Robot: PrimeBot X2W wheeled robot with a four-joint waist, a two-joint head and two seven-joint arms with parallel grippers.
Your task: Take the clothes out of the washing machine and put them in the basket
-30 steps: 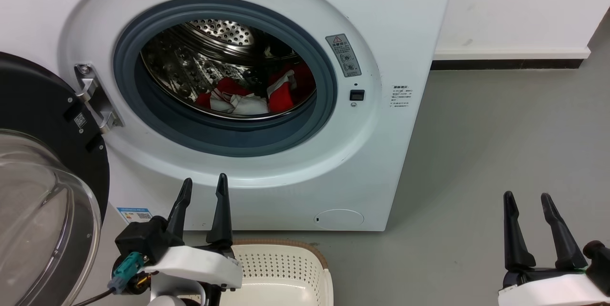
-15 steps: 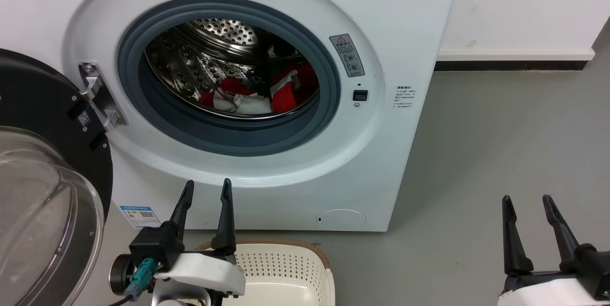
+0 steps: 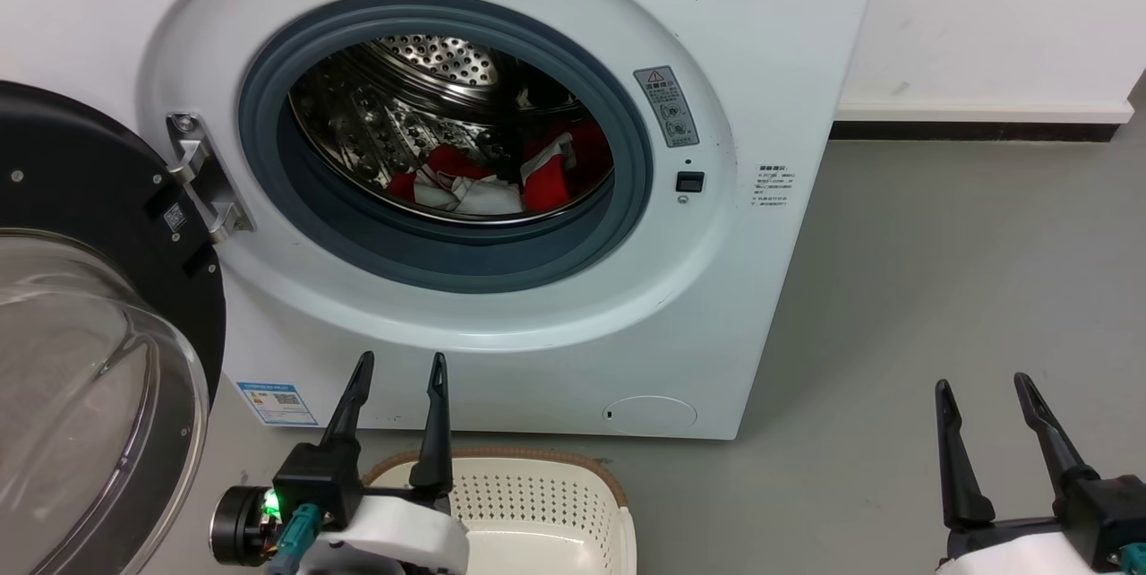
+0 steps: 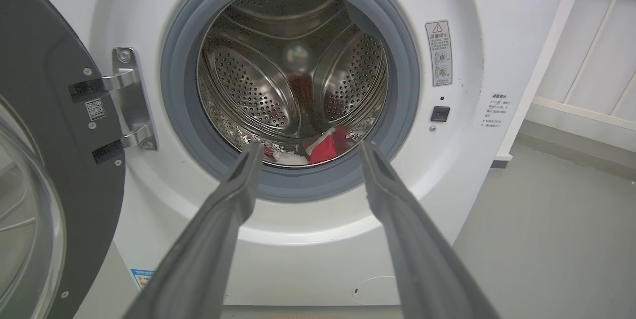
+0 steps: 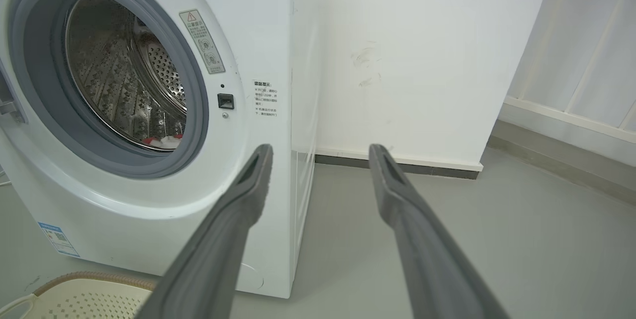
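Note:
The white washing machine [image 3: 734,64] stands with its round glass door [image 3: 81,351] swung open to the left. Red-and-white clothes [image 3: 501,176] lie at the bottom of the steel drum [image 4: 293,75], also visible as clothes [image 4: 325,146] in the left wrist view. The cream basket [image 3: 537,503] with a brown rim sits on the floor in front of the machine. My left gripper [image 3: 400,364] is open, well above the basket, fingers pointing at the machine. My right gripper [image 3: 980,385] is open over bare floor at the lower right.
Grey floor [image 3: 967,270] stretches to the right of the machine. A white wall with a dark baseboard [image 3: 976,129] runs behind. The open door takes up the space at my left. A corner of the basket [image 5: 79,296] shows in the right wrist view.
The whole head view has shifted right and slightly down, so the camera moved. Both grippers sit a little lower in the picture. The clothes have not moved.

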